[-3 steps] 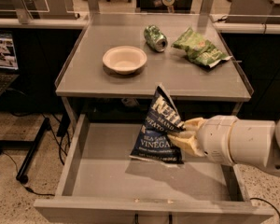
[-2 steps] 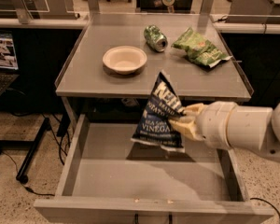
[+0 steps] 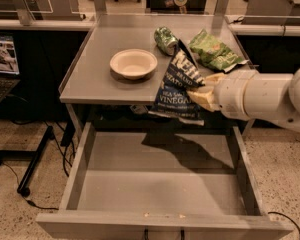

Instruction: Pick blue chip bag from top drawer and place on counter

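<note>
The blue chip bag (image 3: 177, 88) is dark navy with white "VINEGAR" lettering. It hangs in the air above the open top drawer (image 3: 160, 184), level with the front edge of the counter (image 3: 97, 69). My gripper (image 3: 204, 90) reaches in from the right on a thick white arm and is shut on the bag's right side. The drawer is pulled out wide and its grey floor is bare, with the bag's shadow on it.
On the counter sit a cream bowl (image 3: 133, 63), a green can (image 3: 165, 39) lying on its side, and a green chip bag (image 3: 216, 54) at the back right. A laptop (image 3: 2, 64) stands on a stand at the left.
My gripper has lifted the blue chip bag up out of the drawer to the height of the counter's front edge. The drawer floor now lies bare.
</note>
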